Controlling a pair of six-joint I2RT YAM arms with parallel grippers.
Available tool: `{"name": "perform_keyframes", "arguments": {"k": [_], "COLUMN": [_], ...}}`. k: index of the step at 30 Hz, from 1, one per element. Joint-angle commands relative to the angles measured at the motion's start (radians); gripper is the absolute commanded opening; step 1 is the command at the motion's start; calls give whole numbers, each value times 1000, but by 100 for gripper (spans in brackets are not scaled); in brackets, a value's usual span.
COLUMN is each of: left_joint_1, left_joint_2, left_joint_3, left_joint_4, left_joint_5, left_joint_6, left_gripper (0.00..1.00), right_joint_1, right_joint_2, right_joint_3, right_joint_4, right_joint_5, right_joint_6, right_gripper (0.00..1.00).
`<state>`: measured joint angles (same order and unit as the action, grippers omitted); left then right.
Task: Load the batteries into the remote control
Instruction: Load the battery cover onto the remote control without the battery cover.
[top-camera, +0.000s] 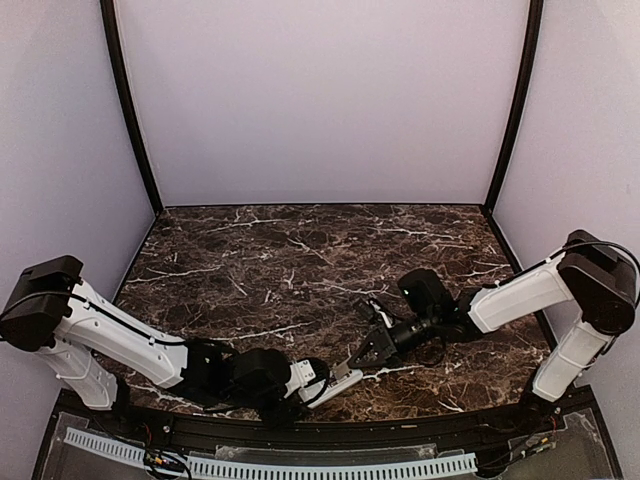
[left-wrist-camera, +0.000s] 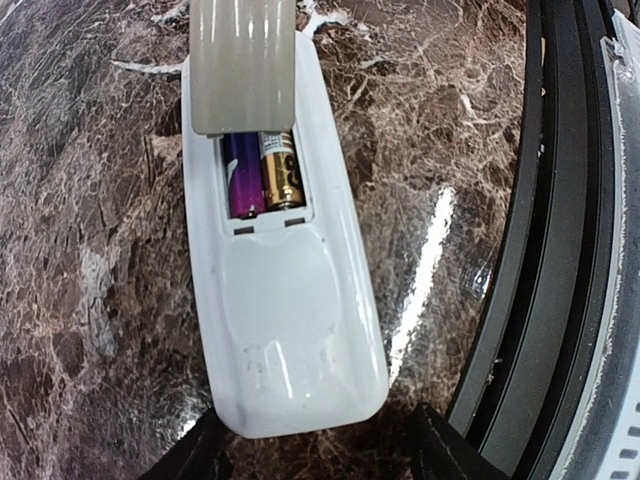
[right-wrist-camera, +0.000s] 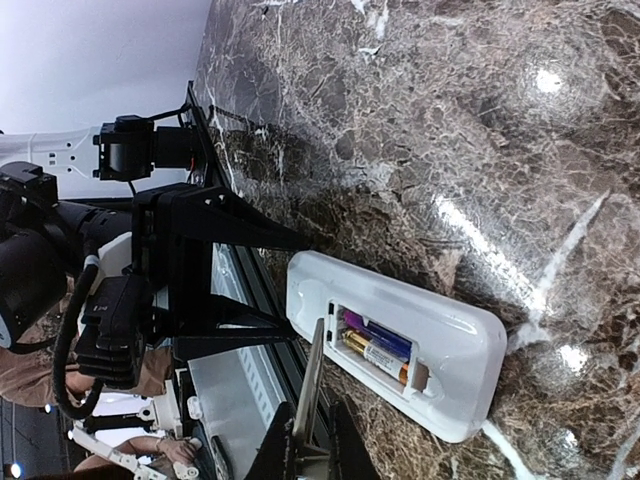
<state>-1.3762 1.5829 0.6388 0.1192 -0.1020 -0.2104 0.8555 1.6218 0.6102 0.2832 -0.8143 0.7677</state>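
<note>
Down to closing up, with both batteries (left-wrist-camera: 262, 175) seated in the remote control (left-wrist-camera: 285, 330), face down on the bench (left-wrist-camera: 90, 200) near its front edge. Needs the cover (left-wrist-camera: 245, 60), pinched in the narrow right pincer (right-wrist-camera: 312, 445), slid home against a steadying grip from the wide left pincer (left-wrist-camera: 315, 455), apparently not yet touching.

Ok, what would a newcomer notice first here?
The white remote control lies face down on the marble table, its compartment open with two batteries side by side. The right gripper pinches a flat white cover over one end of the compartment, and the open left gripper straddles the remote's other end.
</note>
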Motion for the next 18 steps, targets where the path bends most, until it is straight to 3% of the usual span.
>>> {"name": "perform_keyframes", "arguments": {"k": [1, 9, 13, 18], "left_joint_1": [5, 10, 19, 26], "left_joint_2": [0, 19, 21, 63], "left_joint_3": [-3, 8, 10, 37], "left_joint_4": [5, -5, -5, -11], "left_joint_5": [20, 51, 61, 52], "left_joint_6": [-1, 22, 22, 20], "left_gripper": [61, 66, 73, 73], "right_joint_1": [5, 2, -2, -6], "right_joint_2": [27, 134, 120, 120], "right_joint_3": [34, 93, 97, 98], "right_joint_4": [-30, -11, -41, -84], "right_joint_5": [-31, -89, -100, -110], "right_joint_6": [-49, -71, -81, -98], "right_gripper": [0, 0, 0, 0]}}
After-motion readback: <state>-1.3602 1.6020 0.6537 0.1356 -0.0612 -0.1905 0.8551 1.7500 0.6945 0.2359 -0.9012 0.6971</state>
